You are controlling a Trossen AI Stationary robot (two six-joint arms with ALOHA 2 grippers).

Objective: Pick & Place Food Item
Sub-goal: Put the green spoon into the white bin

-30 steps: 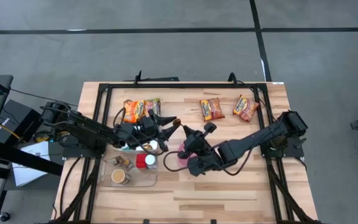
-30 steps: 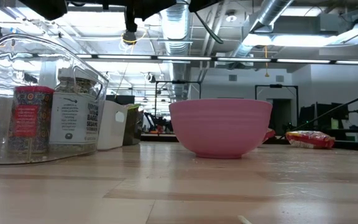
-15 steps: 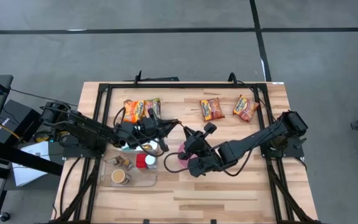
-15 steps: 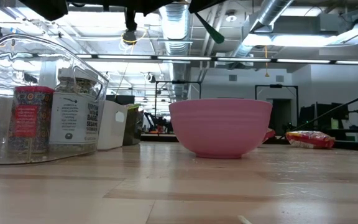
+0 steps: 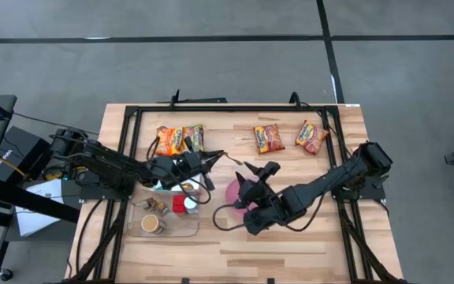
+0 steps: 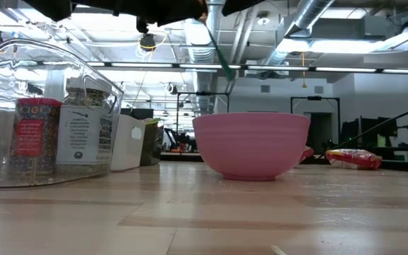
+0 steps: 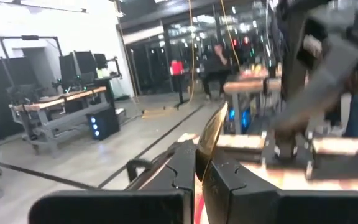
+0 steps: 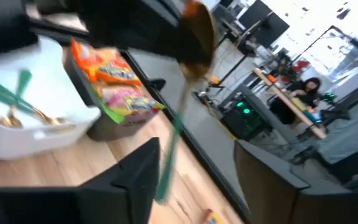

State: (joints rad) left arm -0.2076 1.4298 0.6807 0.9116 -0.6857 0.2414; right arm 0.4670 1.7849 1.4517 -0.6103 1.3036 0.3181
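Surroundings: a clear plastic tray point(image 5: 164, 225) near the front left of the wooden bench point(image 5: 290, 244) holds spice jars, among them a red-labelled jar point(image 6: 36, 134) and a white-labelled jar point(image 6: 83, 131); a white utensil tub point(image 8: 27, 118) sits just behind the tray.
Bowl: a pink round bowl point(image 6: 251, 145) stands upright near the middle of the bench, partly covered in the high view by the right arm.
Packets: orange and yellow snack packets point(image 5: 180, 139) lie at the back left; two more orange packets point(image 5: 269, 137) and point(image 5: 311, 136) lie at the back right, well apart from both arms.
Left gripper: left gripper point(image 5: 215, 156) reaches in over the tub toward the bowl; its fingers point(image 7: 182, 174) are pressed together on a spoon.
Spoon: a brown spoon with a green handle point(image 8: 185, 93) hangs tilted above the bowl, bowl end clamped between the left fingers, green handle slanting down toward the right gripper.
Right gripper: right gripper point(image 5: 252, 175) is over the bowl's far side; its fingers point(image 8: 135, 174) stand apart, the handle's tip between them without visible contact.
Hard to make out: both wrist views are blurred; in the low view only the green handle point(image 6: 222, 60) and dark arm parts show at the top edge.
Background: a seated person point(image 8: 306, 93) at a desk far behind.
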